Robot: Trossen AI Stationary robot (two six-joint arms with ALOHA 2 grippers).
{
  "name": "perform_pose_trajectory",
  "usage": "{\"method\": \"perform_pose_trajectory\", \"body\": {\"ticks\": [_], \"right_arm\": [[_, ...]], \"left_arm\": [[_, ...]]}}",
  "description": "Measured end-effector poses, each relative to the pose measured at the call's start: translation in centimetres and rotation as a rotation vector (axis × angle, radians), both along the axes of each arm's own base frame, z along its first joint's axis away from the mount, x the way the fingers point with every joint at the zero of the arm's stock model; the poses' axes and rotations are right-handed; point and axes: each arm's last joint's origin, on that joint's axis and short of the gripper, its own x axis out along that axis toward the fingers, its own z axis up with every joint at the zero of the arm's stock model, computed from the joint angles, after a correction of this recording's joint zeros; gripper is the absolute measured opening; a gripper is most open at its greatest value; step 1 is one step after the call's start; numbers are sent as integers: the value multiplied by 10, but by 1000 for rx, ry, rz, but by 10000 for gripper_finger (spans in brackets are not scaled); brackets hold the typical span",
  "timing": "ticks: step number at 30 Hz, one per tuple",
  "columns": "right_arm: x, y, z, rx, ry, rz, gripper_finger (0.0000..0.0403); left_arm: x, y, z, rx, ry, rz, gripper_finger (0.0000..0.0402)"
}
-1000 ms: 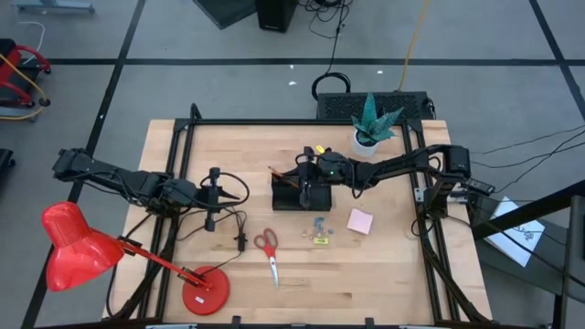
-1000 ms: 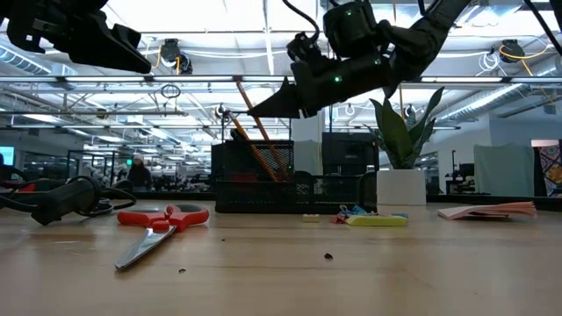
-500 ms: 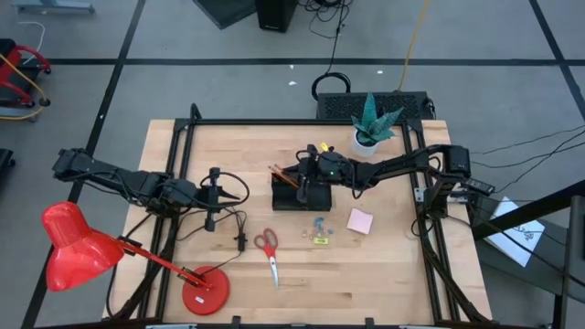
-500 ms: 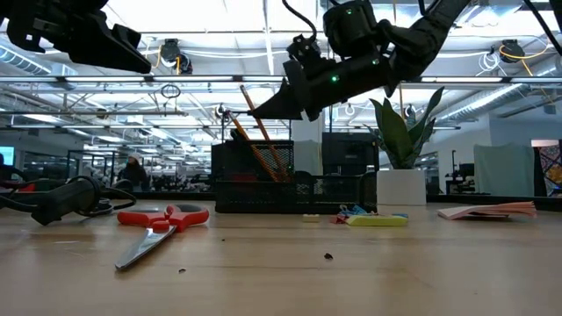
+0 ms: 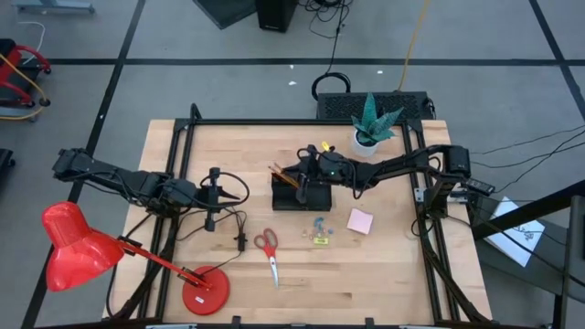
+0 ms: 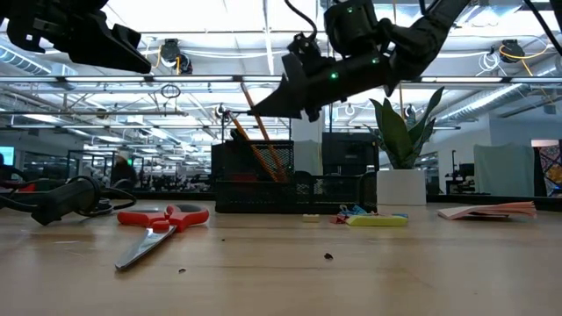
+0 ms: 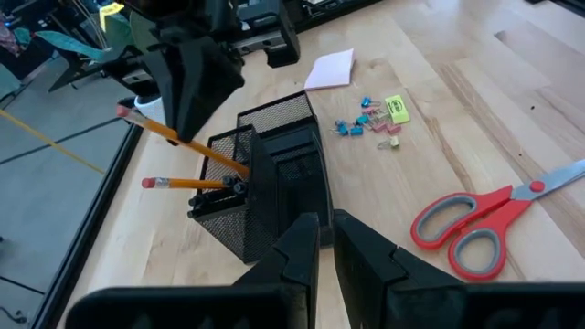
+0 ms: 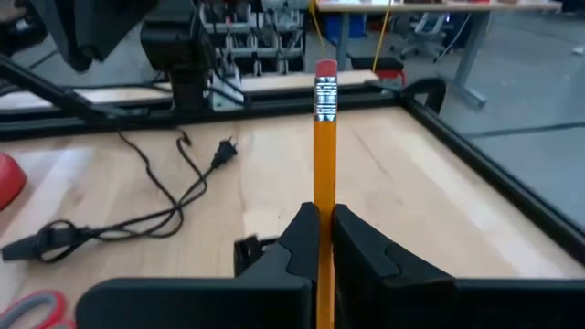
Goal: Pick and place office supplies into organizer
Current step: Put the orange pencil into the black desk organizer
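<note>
I am seeing my right gripper (image 5: 294, 175) clenching an orange pencil (image 8: 324, 174) above the black mesh organizer (image 5: 302, 194), where a second pencil (image 7: 192, 184) is leaning. The pale wood-grain table (image 5: 393, 274) is carrying red-handled scissors (image 5: 269, 250), blue clips (image 5: 319, 225) and a pink sticky-note pad (image 5: 360, 220), with an open workshop showing behind. My left gripper (image 5: 234, 196) is waiting nearly closed and empty, by the cables (image 5: 233, 222).

High view looks straight down on the whole table (image 5: 384, 274). Low view sits at tabletop level, facing the room. Both wrist views look past their fingers; all share the table.
</note>
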Motion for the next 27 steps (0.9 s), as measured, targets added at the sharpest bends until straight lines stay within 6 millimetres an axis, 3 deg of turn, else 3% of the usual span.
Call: {"method": "perform_pose_trajectory", "body": {"ticks": [13, 21, 27], "right_arm": [[16, 3, -48, 48, -4, 2, 12], [17, 6, -47, 52, -6, 21, 25], [15, 11, -42, 54, -13, 49, 84]], "left_arm": [[0, 0, 0, -4, 0, 1, 44], [0, 0, -1, 1, 8, 0, 44], [0, 0, -1, 2, 10, -1, 44]]}}
